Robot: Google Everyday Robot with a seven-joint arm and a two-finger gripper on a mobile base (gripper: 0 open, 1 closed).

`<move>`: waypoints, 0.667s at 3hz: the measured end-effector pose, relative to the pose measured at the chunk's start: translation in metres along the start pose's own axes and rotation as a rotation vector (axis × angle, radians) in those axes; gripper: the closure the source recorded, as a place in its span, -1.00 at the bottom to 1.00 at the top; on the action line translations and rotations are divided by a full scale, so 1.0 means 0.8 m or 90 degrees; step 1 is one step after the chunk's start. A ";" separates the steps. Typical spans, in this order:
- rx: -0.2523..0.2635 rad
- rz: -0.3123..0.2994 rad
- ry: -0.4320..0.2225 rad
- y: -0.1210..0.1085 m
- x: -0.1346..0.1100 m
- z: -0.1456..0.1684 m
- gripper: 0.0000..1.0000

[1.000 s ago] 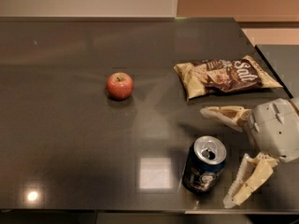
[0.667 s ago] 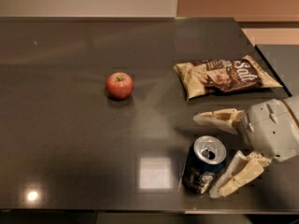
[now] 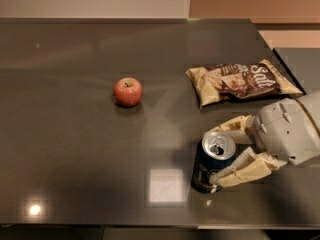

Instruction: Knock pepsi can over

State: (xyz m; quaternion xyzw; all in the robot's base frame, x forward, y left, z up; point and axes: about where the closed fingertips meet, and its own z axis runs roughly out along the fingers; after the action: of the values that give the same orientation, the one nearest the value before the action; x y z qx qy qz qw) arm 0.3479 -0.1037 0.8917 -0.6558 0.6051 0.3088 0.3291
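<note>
Pepsi can (image 3: 212, 160) stands upright near the bench's (image 3: 75, 174) front edge, between the closing fingers (image 3: 245, 170) of the gripper (image 3: 216, 153) reaching from its right. Beyond the can lies a chips bag (image 3: 240, 81), and farther left a red apple (image 3: 128, 91).

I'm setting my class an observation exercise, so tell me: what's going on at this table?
A robot's pale two-finger gripper reaches in from the right, its fingers closing around a small dark blue metal drink can near the front of the dark glossy table. The can stands upright, not yet knocked over. A round red apple and a tan-and-brown snack bag lie further back, apart from the gripper.
</note>
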 end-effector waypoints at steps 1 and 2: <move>0.027 0.009 0.054 -0.025 -0.013 -0.021 0.73; 0.056 0.024 0.152 -0.061 -0.029 -0.044 1.00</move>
State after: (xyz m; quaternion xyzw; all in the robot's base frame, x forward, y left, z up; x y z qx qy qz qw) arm 0.3951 -0.1159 0.9339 -0.6615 0.6649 0.2080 0.2775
